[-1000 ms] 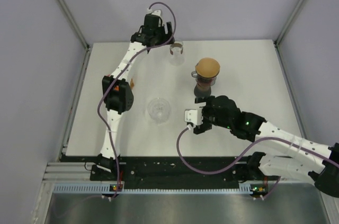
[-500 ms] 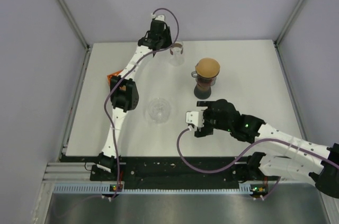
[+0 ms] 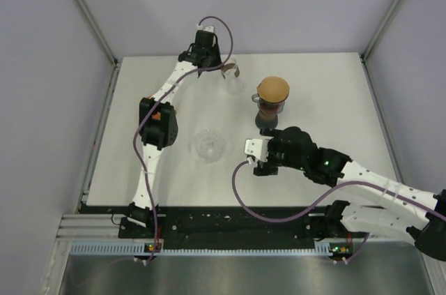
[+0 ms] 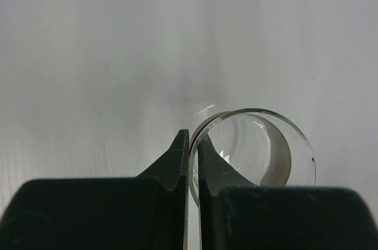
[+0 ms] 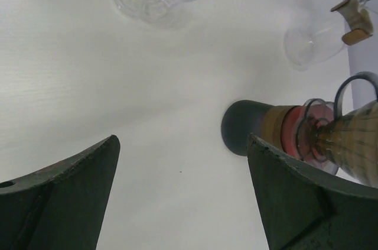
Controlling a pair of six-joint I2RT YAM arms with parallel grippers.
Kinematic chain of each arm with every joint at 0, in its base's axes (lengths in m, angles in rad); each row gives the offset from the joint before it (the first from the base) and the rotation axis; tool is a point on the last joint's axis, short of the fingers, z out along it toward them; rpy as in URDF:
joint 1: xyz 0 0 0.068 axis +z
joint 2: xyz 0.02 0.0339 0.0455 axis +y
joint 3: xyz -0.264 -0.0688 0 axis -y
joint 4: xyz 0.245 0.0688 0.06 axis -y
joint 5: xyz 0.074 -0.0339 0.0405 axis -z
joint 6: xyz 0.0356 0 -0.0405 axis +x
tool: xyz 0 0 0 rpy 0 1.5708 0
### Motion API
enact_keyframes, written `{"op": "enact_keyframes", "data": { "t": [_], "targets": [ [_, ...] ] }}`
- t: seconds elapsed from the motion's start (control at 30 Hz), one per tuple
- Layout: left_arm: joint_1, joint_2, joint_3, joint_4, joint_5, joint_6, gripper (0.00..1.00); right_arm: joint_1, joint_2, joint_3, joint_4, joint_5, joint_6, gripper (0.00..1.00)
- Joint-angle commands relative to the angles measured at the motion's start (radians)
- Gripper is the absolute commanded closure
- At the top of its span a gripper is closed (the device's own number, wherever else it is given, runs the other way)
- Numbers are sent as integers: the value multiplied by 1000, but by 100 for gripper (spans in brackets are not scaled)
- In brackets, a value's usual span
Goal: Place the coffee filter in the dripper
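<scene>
Left gripper point(image 4: 193, 143): jaws pinched onto the rim of a clear glass cup point(image 4: 269, 149), far edge of the table point(image 3: 334, 100); right gripper point(image 5: 181, 140): spread wide, holding nothing, near the dark base of the dripper point(image 3: 272, 107); coffee filter point(image 3: 273, 88): brown, seated in the dripper.

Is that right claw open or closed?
Open. In the wrist view the right gripper has its two fingers wide apart, gripping nothing.
</scene>
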Motion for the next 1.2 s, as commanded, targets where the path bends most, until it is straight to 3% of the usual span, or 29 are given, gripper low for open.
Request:
{"op": "enact_keyframes", "data": {
  "t": [0.0,0.1,0.3,0.37,0.47,0.6,0.8,0.97,1.17],
  "targets": [
    [21,-228,-168,-55,28,-28,100,14,28,171,73,-14,214,13],
    [33,-346,-270,-69,57,-22,100,14,88,309,121,24,402,16],
    [38,-544,-421,-127,138,-2,100,-39,251,642,104,295,793,18],
    [36,-622,-483,-132,144,-4,100,-82,300,708,117,316,860,18],
    [33,-739,-584,-113,152,-25,100,-180,356,788,130,216,1051,22],
    [-19,-857,-655,-106,71,13,100,-199,477,885,140,219,1102,26],
    [-68,-926,-683,-118,-58,84,100,-197,688,1089,22,136,1193,30],
    [-96,-943,-669,-126,-142,139,100,-185,714,1072,23,127,1210,39],
    [-122,-932,-653,-126,-188,161,100,-164,700,977,32,156,1213,40]
  ]
}}
